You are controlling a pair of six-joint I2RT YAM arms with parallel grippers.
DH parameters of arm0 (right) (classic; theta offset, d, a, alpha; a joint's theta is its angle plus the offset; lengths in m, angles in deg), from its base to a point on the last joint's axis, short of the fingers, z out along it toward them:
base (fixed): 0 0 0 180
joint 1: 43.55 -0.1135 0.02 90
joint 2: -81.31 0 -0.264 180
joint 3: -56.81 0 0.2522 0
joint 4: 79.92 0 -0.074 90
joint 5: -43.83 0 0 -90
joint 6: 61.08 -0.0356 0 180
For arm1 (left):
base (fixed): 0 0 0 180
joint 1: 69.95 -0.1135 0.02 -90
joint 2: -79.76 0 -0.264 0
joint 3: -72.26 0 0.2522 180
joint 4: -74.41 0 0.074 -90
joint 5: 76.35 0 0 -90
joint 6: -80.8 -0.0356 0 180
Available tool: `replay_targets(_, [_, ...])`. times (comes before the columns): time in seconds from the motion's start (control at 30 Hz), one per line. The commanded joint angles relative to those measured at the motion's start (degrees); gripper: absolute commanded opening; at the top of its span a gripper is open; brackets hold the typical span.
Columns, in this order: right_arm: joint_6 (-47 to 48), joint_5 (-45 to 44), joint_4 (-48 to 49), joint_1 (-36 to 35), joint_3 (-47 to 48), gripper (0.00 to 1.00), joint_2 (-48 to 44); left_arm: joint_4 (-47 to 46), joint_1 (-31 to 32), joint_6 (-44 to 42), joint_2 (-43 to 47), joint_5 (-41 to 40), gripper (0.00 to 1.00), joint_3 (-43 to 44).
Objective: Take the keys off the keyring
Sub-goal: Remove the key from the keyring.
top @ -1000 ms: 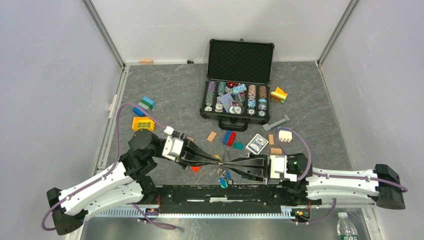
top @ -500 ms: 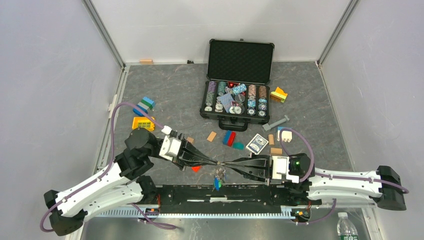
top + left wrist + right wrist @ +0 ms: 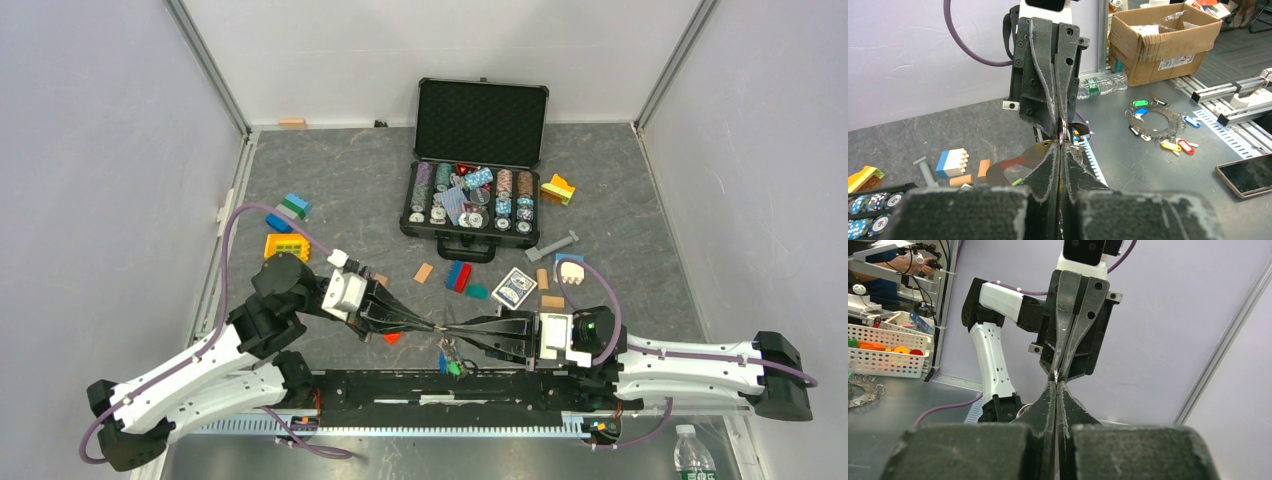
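The left gripper (image 3: 435, 326) has just snapped shut nose-to-nose with the closed right gripper (image 3: 452, 328), so both now pinch the keyring (image 3: 1061, 134), well in front of the chip case (image 3: 482, 120), and working a key off looks possible. The overhead view shows the keys (image 3: 450, 362) dangling beneath, not yet off. Both wrist views show the thin wire between the tips.

Left fingers (image 3: 405, 316), right fingers (image 3: 495, 328) — pinched, tip-to-tip

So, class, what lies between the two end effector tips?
The keyring, pinched by the left end effector and the right end effector; the left wrist view shows it.
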State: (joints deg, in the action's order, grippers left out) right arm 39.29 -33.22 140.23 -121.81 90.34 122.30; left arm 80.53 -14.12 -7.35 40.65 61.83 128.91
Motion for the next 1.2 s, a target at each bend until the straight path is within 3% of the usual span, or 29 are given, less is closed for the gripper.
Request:
replay_targets(0.0, [0.8,-0.7,2.2,0.0,1.0,0.00,-0.5,0.4,0.1,-1.7,0.0,1.0,0.02,2.5])
replay_targets(0.27, [4.3,-1.6,-3.5,0.0,2.0,0.00,-4.1,4.9,0.0,-5.1,1.4,-0.8,0.02,3.0])
replay_targets(0.77, [17.2,1.3,-30.6,0.0,14.8,0.00,-3.2,11.4,0.1,-8.0,1.1,-2.5,0.02,5.3])
replay_targets(1.17, [26.7,-4.3,-46.5,0.0,22.2,0.00,-3.3,18.0,0.0,-11.4,0.0,-4.5,0.02,8.2])
